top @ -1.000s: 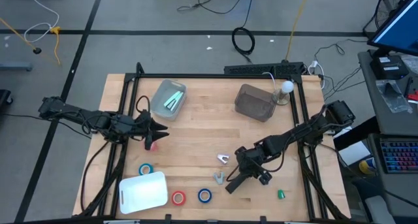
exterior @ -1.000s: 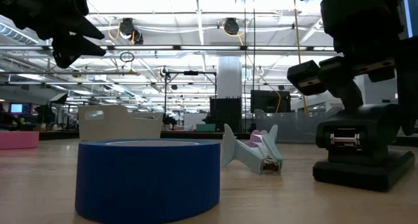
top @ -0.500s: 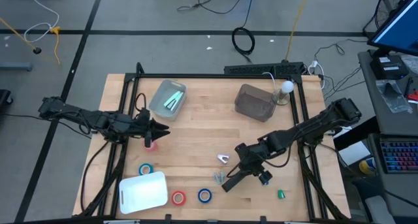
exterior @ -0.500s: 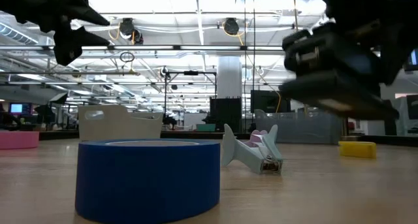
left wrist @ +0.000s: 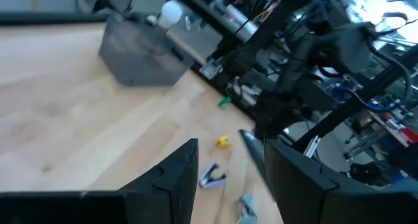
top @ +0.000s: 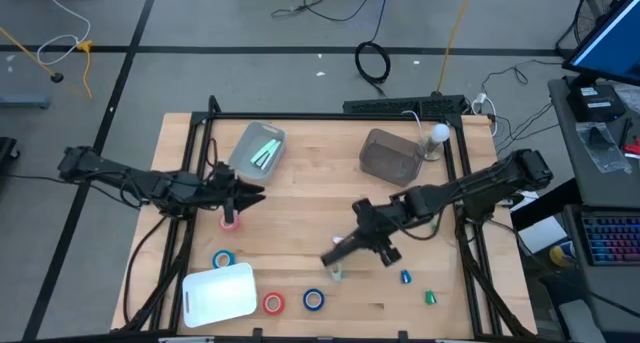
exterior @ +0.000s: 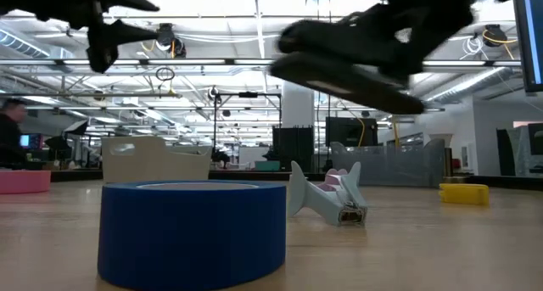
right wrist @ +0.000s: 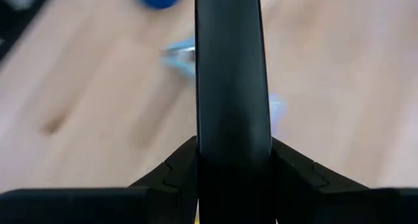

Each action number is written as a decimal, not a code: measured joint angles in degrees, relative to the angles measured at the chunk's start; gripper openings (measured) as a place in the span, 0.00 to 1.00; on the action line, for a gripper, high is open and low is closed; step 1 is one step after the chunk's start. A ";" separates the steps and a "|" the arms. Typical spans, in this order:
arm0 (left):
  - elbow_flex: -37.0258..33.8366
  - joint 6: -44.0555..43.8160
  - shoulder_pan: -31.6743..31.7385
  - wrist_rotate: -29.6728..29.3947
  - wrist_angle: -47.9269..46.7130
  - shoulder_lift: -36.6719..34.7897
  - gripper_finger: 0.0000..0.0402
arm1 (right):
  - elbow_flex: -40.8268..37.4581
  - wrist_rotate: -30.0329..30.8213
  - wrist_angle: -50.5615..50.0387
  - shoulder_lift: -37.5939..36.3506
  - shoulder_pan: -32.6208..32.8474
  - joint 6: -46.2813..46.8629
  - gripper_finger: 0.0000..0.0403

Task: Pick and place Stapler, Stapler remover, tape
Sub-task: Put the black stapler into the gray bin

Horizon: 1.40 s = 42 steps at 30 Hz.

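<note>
With the black stapler (right wrist: 232, 87) clamped between our right gripper (top: 375, 240) fingers above mid-table, we judge the carry underway, needing a bin (top: 390, 155); our left gripper (top: 245, 194) hovers half-open, empty.

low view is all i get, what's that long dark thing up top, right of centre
observer: a black stapler. The right wrist view shows it clamped between the right gripper's fingers.
operator: where over the table is it
observer: mid-table in the high view, its free end close to the grey staple remover.
operator: and the other arm
observer: the left gripper hangs at the table's left, close by the pink tape roll. Its wrist view shows nothing between its fingers.
</note>
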 joint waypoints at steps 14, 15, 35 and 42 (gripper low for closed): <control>6.72 17.18 0.00 -1.18 8.00 15.55 0.44 | 0.16 17.85 14.08 0.00 -10.45 -1.78 0.32; 8.30 18.47 0.00 -1.65 6.62 16.47 0.44 | 0.16 18.09 13.73 0.00 -10.99 -1.77 0.32; 39.78 28.63 6.92 1.19 -26.73 41.75 0.44 | 0.16 19.45 9.68 1.51 -13.89 -2.81 0.32; 45.17 28.72 8.66 3.93 -30.75 48.05 0.44 | 0.16 19.41 9.74 1.51 -13.85 -2.82 0.32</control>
